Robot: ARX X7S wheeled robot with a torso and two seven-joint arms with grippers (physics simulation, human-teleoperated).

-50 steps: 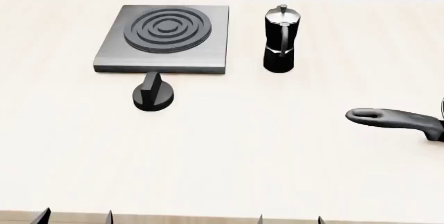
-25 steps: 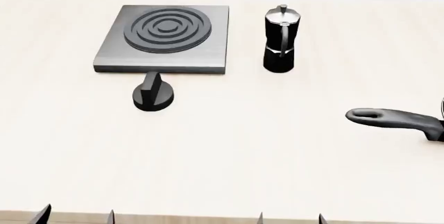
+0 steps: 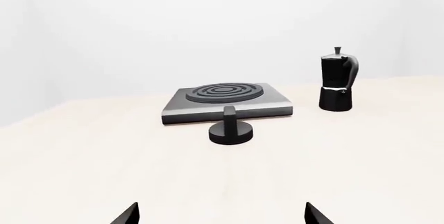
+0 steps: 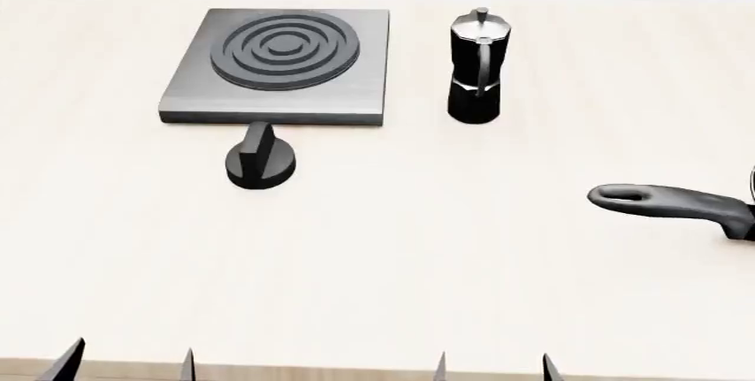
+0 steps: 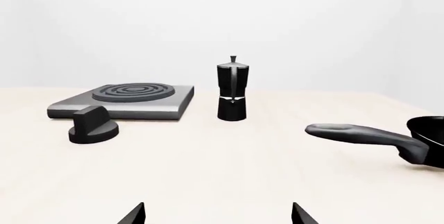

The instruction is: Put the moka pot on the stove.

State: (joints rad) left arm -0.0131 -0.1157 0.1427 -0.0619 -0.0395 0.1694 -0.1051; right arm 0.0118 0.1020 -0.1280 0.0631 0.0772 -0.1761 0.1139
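The black moka pot [image 4: 478,67] stands upright on the pale table, just right of the stove [image 4: 278,67], a dark grey slab with raised burner rings. From the left wrist I see the same moka pot [image 3: 337,80] and stove [image 3: 226,101]; from the right wrist the moka pot [image 5: 232,89] and stove [image 5: 125,101] as well. My left gripper [image 4: 127,365] and right gripper [image 4: 492,368] sit at the table's near edge, far from the pot. Only the fingertips show, set wide apart with nothing between them. The same holds for the left gripper [image 3: 221,214] and right gripper [image 5: 217,214] in their wrist views.
A short black ridged knob [image 4: 260,160] lies in front of the stove. A black pan handle [image 4: 667,202] reaches in from the right edge, also the pan handle [image 5: 361,134] in the right wrist view. The table's near edge [image 4: 354,370] runs just behind my fingertips.
All four fingertips have risen slightly higher into the head view. The pot, stove, knob and pan have not moved.
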